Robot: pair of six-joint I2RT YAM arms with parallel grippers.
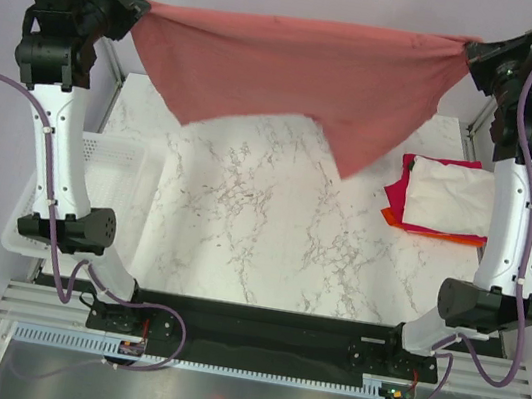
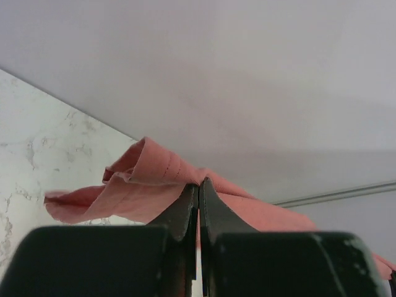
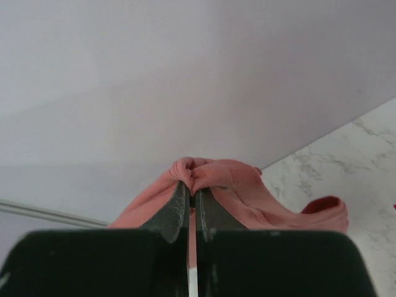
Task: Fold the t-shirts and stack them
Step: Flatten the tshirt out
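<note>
The salmon-red t-shirt (image 1: 296,73) hangs stretched in the air between my two grippers, above the far part of the marble table. My left gripper (image 1: 142,10) is shut on its left end; the left wrist view shows the cloth (image 2: 133,179) pinched at the closed tips (image 2: 199,184). My right gripper (image 1: 472,52) is shut on its right end, with bunched cloth (image 3: 223,179) at the tips (image 3: 193,190). A folded cream-white shirt (image 1: 449,196) lies on top of a magenta shirt (image 1: 403,186) and an orange one (image 1: 433,233) at the right of the table.
A white plastic mesh basket (image 1: 99,168) stands at the table's left edge. The marble table (image 1: 261,229) lies below the hanging shirt. Metal frame posts stand at the far corners.
</note>
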